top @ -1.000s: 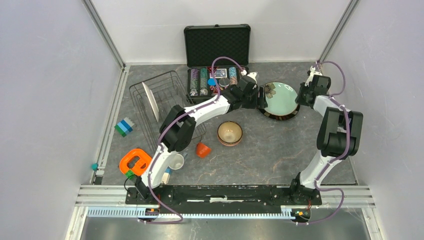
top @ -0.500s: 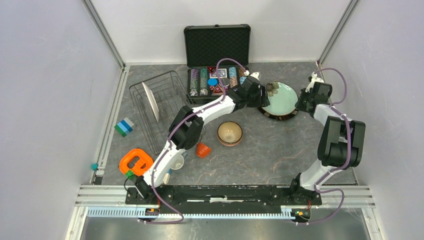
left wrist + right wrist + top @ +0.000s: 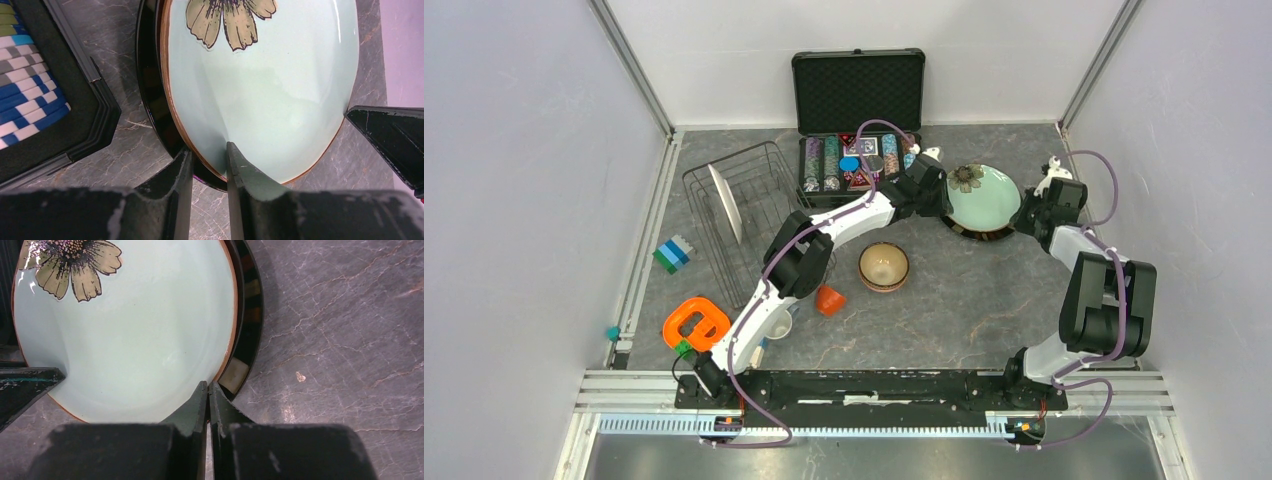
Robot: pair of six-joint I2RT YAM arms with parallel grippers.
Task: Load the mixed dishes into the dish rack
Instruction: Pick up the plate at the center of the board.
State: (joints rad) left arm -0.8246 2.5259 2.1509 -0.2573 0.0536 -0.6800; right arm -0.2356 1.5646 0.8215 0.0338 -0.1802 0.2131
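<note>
A white plate [image 3: 725, 203] stands in the dish rack [image 3: 769, 185]. The left gripper [image 3: 209, 148] pinches the teal flower plate [image 3: 270, 90], and the right gripper [image 3: 207, 385] has its jaws pressed together (the rest waits).

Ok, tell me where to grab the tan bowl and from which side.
Grip the tan bowl by its rim, from straight above, one finger inside and one outside: it stands upright with its mouth open. Probably best to take the part of the rim away from the orange cup.
</note>
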